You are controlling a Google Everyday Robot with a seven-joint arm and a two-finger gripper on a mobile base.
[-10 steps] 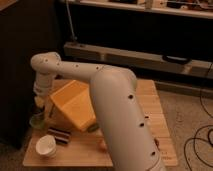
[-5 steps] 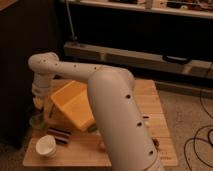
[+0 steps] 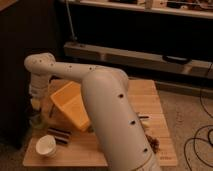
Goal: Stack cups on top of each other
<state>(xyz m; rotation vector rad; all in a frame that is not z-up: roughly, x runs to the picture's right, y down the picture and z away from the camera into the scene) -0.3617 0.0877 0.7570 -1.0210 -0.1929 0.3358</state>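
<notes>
- Dim room, with dark shelving [image 3: 135, 54] along the back wall and a pale wooden bench [image 3: 150, 95] standing in front of it.
- A thick white arm [image 3: 115, 117] rises from the near edge, bends over the bench and reaches down at the far left.
- At its end, the gripper [image 3: 36, 106] hangs over the bench's left edge, pressed together. Whether anything is pinched in it cannot be told.
- Directly under it sits what looks like the pale green cup [image 3: 38, 121], touching it or very nearly so.
- Over the last second the arm's big middle link has swung a little to the left and nearer the camera. The wrist and gripper have stayed almost where they were, above the green cup.
- The white cup [image 3: 45, 145] has not moved. It stands upright and alone at the front-left corner, near the green cup but apart from it.
- A dark striped block [image 3: 59, 135] lies just beside the white cup, and a yellow wedge-shaped box [image 3: 72, 106] sits behind that.
- The metal cup cannot be picked out.
- Judgement: the shift looks like the arm settling its pose rather than carrying anything. No stack shows yet, so the task seems to be at an early stage. The likely step in hand is a grasp or placement at the green cup.
</notes>
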